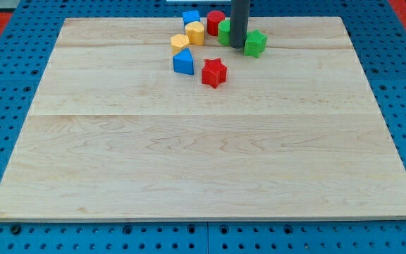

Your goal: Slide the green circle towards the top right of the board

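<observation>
No pincer on this rig, so open or closed does not apply; the arm ends in a dark rod, and my tip (237,46) rests on the counter (203,155) near the middle of its top edge. The tip sits just at the right side of the green circle (224,32), touching it or nearly so (the rod hides the right edge of that block, so contact cannot be confirmed). Judgement on progress: the green circle lies close to the top edge but only about midway along it, so the run toward the top right corner is almost wholly left to do. The tip is on the wrong side for that push; it likely needs to come round to the circle's left before driving it rightward. Obstacles: the green star (255,43) stands just right of the tip, directly on the line toward the top right corner, and could be swept along. The red cylinder (216,21) is touching or just beside the circle on its left, crowding the spot where the tip would have to go. Further left sit a blue block (190,17), a yellow block (194,32) and a second yellow block (180,43); below them a blue wedge-like block (183,62) and a red star (214,72).
</observation>
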You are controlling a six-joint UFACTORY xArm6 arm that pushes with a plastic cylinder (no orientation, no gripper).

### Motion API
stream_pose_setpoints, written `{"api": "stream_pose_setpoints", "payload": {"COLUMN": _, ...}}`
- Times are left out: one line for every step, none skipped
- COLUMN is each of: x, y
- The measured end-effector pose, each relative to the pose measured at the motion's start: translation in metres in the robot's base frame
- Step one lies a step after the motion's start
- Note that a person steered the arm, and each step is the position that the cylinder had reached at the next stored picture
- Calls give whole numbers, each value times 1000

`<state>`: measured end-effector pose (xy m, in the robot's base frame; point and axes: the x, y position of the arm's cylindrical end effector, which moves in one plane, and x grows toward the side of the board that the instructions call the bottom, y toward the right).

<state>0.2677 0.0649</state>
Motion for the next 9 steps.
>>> {"api": "stream_pose_setpoints", "payload": {"x": 6, "y": -13}}
{"api": "stream_pose_setpoints", "payload": {"x": 10, "y": -45}}
{"api": "stream_pose_setpoints", "payload": {"x": 1, "y": -47}}
{"api": "stream_pose_setpoints", "payload": {"x": -7, "y": -47}}
{"api": "stream_pose_setpoints", "payload": {"x": -12, "y": -49}}
{"api": "stream_pose_setpoints", "payload": {"x": -13, "y": -50}}
{"api": "stream_pose_setpoints", "payload": {"x": -16, "y": -50}}
{"api": "stream_pose_setpoints", "payload": {"x": -25, "y": -50}}
{"api": "stream_pose_setpoints", "payload": {"x": -27, "y": -50}}
